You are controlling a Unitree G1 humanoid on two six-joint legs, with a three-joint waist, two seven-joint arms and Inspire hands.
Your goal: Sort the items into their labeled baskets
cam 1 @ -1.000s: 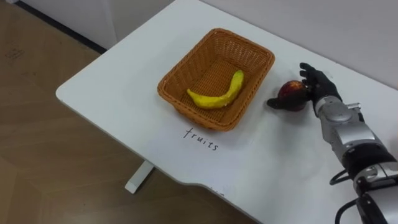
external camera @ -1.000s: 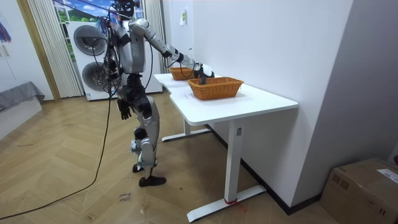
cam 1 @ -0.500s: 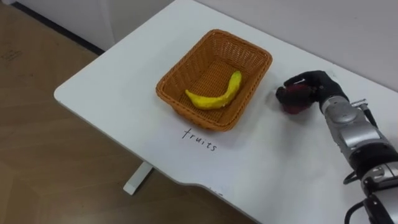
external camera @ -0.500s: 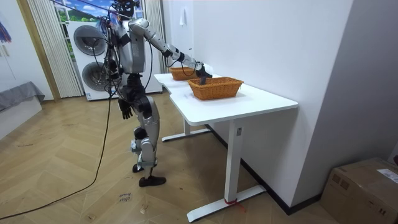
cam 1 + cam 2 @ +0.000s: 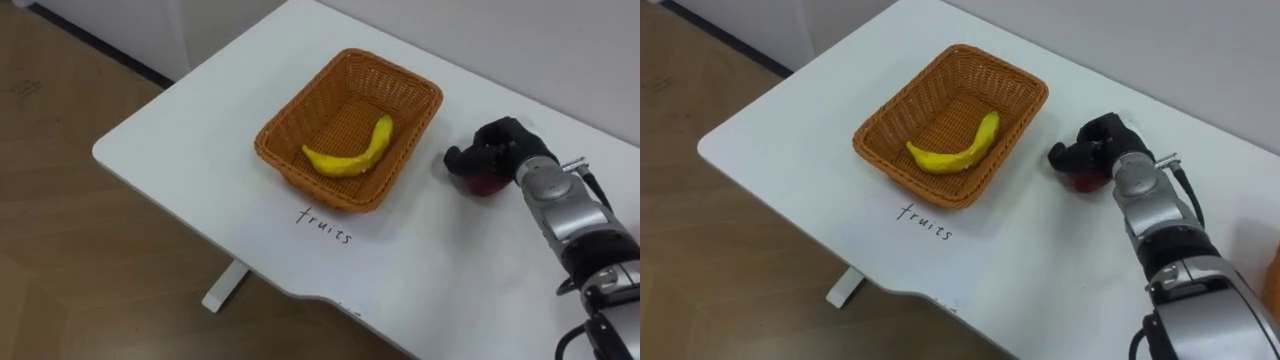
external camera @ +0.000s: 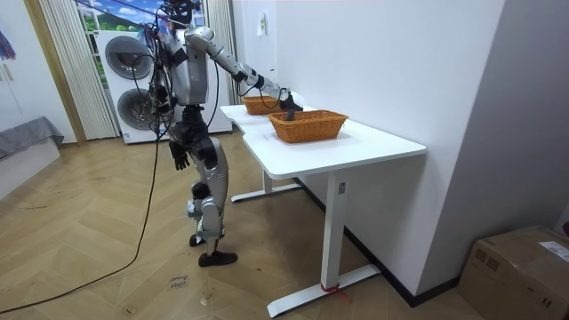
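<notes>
A wicker basket [image 5: 300, 178] stands on the white table [image 5: 180, 170], with "fruits" handwritten in front of it. A yellow banana [image 5: 350, 156] lies inside it. To the basket's right sits a dark red apple [image 5: 486, 184] on the table top. My right hand [image 5: 497, 148] covers it from above, fingers and thumb curled round it. In the right eye view the same hand [image 5: 1102, 138] hides most of the apple [image 5: 1082, 180]. In the room view I stand at the table's end, right arm stretched over it, and my left hand [image 6: 180, 158] hangs by my hip.
A second wicker basket [image 6: 259, 105] stands further along the table in the room view, behind the nearer basket [image 6: 308, 125]. The table's near edge and corner run close to the basket's left. A wall borders the table's far side. Washing machines stand behind me.
My right hand, open beside the apple a second ago, has come over it and its fingers have curled round it. Basket and banana stay put.
</notes>
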